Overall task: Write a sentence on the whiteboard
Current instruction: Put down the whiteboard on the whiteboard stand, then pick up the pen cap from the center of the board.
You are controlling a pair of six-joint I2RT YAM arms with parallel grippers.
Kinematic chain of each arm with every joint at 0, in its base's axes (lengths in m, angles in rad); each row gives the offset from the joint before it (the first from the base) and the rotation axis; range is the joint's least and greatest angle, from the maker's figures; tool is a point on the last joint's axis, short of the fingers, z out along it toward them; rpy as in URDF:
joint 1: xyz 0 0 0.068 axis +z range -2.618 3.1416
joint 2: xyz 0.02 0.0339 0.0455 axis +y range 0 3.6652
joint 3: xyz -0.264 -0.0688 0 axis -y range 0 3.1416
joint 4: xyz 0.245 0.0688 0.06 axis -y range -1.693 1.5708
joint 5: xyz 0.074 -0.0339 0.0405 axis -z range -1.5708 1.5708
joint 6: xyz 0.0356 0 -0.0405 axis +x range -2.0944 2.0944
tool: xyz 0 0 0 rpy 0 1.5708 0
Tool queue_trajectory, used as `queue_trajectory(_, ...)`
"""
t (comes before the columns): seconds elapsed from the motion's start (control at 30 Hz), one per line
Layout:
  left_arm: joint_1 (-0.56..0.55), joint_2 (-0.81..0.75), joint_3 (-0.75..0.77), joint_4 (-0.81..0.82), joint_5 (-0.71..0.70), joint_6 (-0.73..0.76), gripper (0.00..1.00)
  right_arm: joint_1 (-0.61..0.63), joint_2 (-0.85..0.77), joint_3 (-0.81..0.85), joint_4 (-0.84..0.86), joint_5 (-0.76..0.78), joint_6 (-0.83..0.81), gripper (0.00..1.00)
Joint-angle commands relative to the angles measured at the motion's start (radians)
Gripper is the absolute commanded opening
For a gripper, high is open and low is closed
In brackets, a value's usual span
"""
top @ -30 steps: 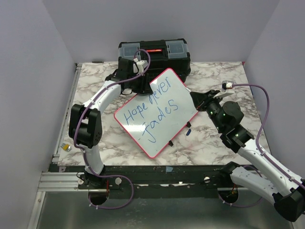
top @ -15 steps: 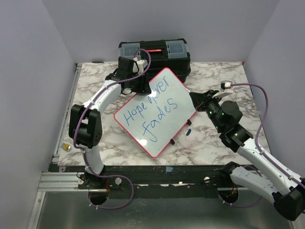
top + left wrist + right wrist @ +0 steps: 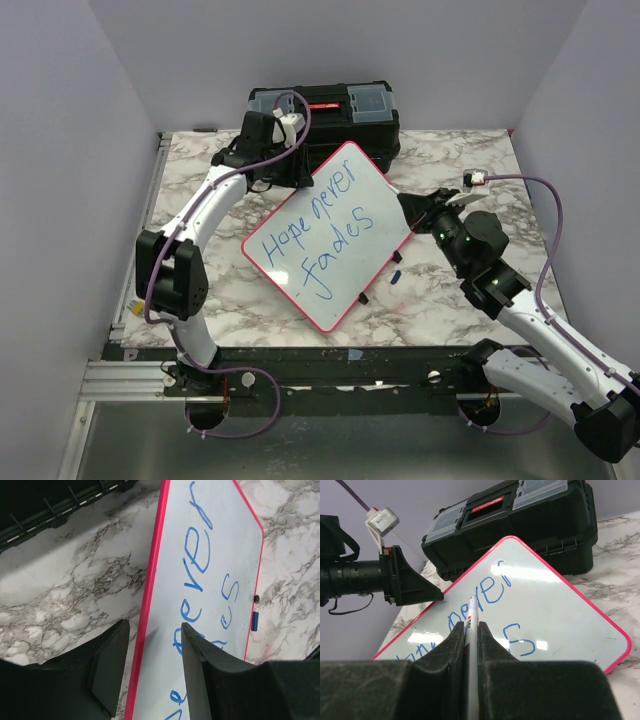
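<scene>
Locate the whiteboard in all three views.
Top external: whiteboard mid-table, turned like a diamond.
Left wrist: whiteboard right half, red edge between the fingers of the left gripper.
Right wrist: whiteboard centre, behind the marker in the right gripper.
Shared landmark: black toolbox past its far corner.

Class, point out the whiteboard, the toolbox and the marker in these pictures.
whiteboard [image 3: 330, 240]: top view, white face between the two written lines.
toolbox [image 3: 535, 525]: right wrist view, black lid.
marker [image 3: 472, 611]: right wrist view, white barrel near the tip.

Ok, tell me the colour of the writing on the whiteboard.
Blue writing on the flat white board with red-pink frame; clearest from the top external view.
</scene>
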Motion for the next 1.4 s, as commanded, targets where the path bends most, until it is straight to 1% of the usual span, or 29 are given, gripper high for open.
queue_trajectory(0.0, 0.001, -0.076, 0.051, -0.029, 0.008, -0.002, 0.47, 0.002, 0.003, -0.006, -0.014, 0.008, -0.002, 0.01)
queue_trajectory(0.07, 0.001, -0.105, 0.049, -0.026, -0.016, -0.009, 0.47, 0.002, 0.001, -0.005, -0.014, 0.010, -0.006, 0.01)
queue_trajectory(0.13, -0.005, -0.145, 0.044, -0.025, -0.103, -0.010, 0.47, 0.002, -0.001, -0.005, -0.014, 0.013, -0.009, 0.01)
queue_trajectory(0.17, -0.012, -0.169, 0.036, -0.010, -0.154, -0.004, 0.53, 0.002, 0.001, -0.007, -0.015, 0.013, -0.009, 0.01)
queue_trajectory(0.2, -0.019, -0.208, 0.011, 0.021, -0.195, 0.012, 0.91, 0.002, 0.002, -0.007, -0.015, 0.012, -0.009, 0.01)
queue_trajectory(0.23, -0.021, -0.242, -0.032, 0.085, -0.201, 0.035, 0.98, 0.001, 0.004, -0.007, -0.014, 0.012, -0.009, 0.01)
queue_trajectory(0.3, -0.020, -0.320, -0.133, 0.220, -0.207, 0.029, 0.98, 0.002, 0.007, -0.009, -0.006, 0.008, -0.009, 0.01)
queue_trajectory(0.37, -0.003, -0.345, -0.168, 0.268, -0.157, -0.003, 0.99, 0.002, 0.010, -0.010, 0.001, 0.005, -0.008, 0.01)
queue_trajectory(0.43, 0.025, -0.325, -0.153, 0.260, -0.078, -0.048, 0.99, 0.002, 0.009, -0.009, 0.003, 0.000, -0.008, 0.01)
queue_trajectory(0.53, 0.059, -0.257, -0.088, 0.163, -0.038, -0.076, 0.98, 0.002, 0.000, -0.007, -0.003, 0.000, -0.012, 0.01)
queue_trajectory(0.6, 0.076, -0.257, -0.113, 0.196, -0.013, -0.122, 0.99, 0.002, -0.013, -0.007, -0.013, 0.009, -0.020, 0.01)
queue_trajectory(0.63, 0.074, -0.274, -0.137, 0.211, -0.046, -0.129, 0.98, 0.002, -0.020, -0.007, -0.018, 0.014, -0.024, 0.01)
queue_trajectory(0.7, 0.041, -0.309, -0.163, 0.213, -0.155, -0.108, 0.98, 0.002, -0.032, -0.010, -0.029, 0.026, -0.028, 0.01)
queue_trajectory(0.77, 0.012, -0.346, -0.211, 0.260, -0.246, -0.095, 0.99, 0.002, -0.039, -0.015, -0.029, 0.032, -0.032, 0.01)
queue_trajectory(0.8, 0.007, -0.366, -0.259, 0.331, -0.274, -0.100, 0.99, 0.001, -0.040, -0.019, -0.028, 0.033, -0.031, 0.01)
queue_trajectory(0.87, 0.023, -0.384, -0.360, 0.480, -0.259, -0.153, 0.99, 0.002, -0.033, -0.024, -0.024, 0.032, -0.028, 0.01)
queue_trajectory(0.9, 0.038, -0.381, -0.399, 0.541, -0.223, -0.191, 0.98, 0.002, -0.031, -0.026, -0.022, 0.029, -0.026, 0.01)
queue_trajectory(0.93, 0.072, -0.372, -0.422, 0.580, -0.114, -0.206, 0.99, 0.002, -0.032, -0.028, -0.019, 0.026, -0.025, 0.01)
queue_trajectory(0.97, 0.106, -0.362, -0.428, 0.611, 0.023, -0.254, 0.99, 0.002, -0.034, -0.029, -0.018, 0.026, -0.024, 0.01)
queue_trajectory(1.0, 0.124, -0.351, -0.435, 0.637, 0.095, -0.295, 0.99, 0.002, -0.039, -0.030, -0.021, 0.029, -0.024, 0.01)
queue_trajectory(1.03, 0.123, -0.349, -0.429, 0.614, 0.093, -0.302, 0.98, 0.002, -0.044, -0.032, -0.021, 0.038, -0.027, 0.01)
queue_trajectory(1.07, 0.102, -0.354, -0.414, 0.573, 0.050, -0.273, 0.99, 0.002, -0.049, -0.030, -0.025, 0.046, -0.029, 0.01)
queue_trajectory(1.13, 0.030, -0.365, -0.394, 0.484, -0.090, -0.184, 0.98, 0.002, -0.052, -0.022, -0.037, 0.076, -0.032, 0.01)
queue_trajectory(1.17, -0.003, -0.374, -0.391, 0.465, -0.130, -0.153, 0.98, 0.002, -0.050, -0.018, -0.043, 0.098, -0.032, 0.01)
queue_trajectory(1.27, -0.064, -0.399, -0.392, 0.421, -0.175, -0.118, 0.88, 0.002, -0.038, 0.007, -0.075, 0.160, -0.028, 0.01)
queue_trajectory(1.37, -0.123, -0.412, -0.380, 0.357, -0.196, -0.099, 0.81, 0.002, -0.031, 0.044, -0.104, 0.240, -0.022, 0.01)
